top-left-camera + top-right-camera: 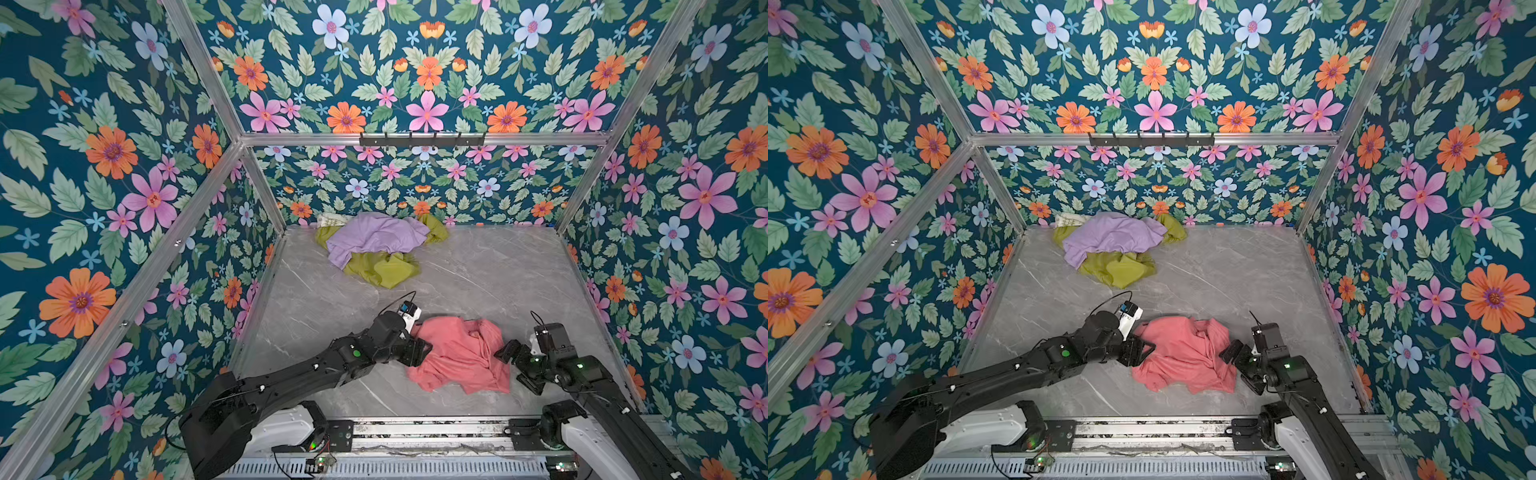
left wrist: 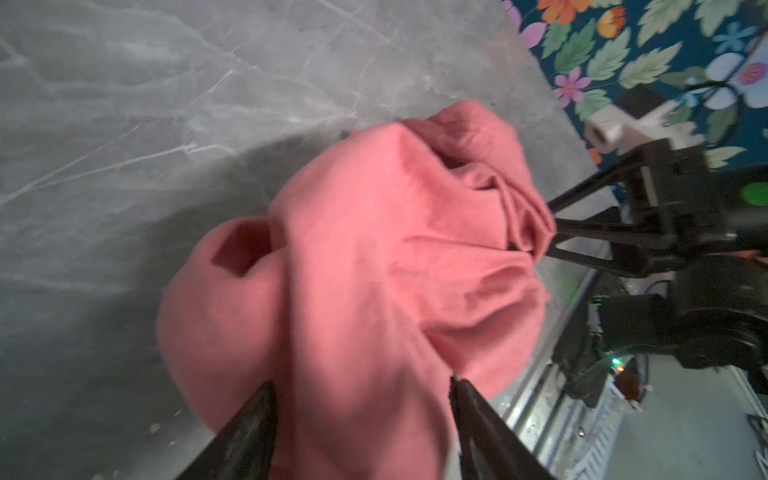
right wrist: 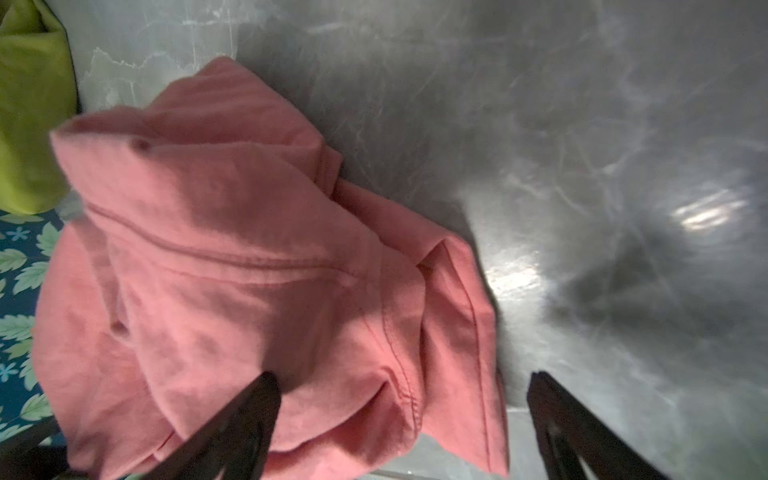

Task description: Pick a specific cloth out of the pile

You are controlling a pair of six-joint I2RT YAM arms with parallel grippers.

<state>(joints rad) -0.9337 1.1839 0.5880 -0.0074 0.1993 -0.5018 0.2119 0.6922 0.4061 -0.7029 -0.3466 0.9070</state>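
Cloth [image 1: 459, 357], one, lies apart from perhaps three-garment pile [image 1: 376, 239].

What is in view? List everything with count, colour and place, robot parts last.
pink cloth: one, salmon-pink, crumpled at the near end of the table, apart from the pile.
lilac cloth: one, lilac-purple, on top of the pile at the far end.
green cloth: olive-green, under and around the lilac one; count unclear.
patterned fabric: one scrap, cream, behind the pile's left side.
table: one, grey marbled.
walls: floral on dark blue, around the table.
hook rail: one, black, high at the back.
left arm: one, black, at the pink cloth's left edge; jaws apart, cloth between them.
right arm: one, black, at its right edge; jaws open, holding nothing.
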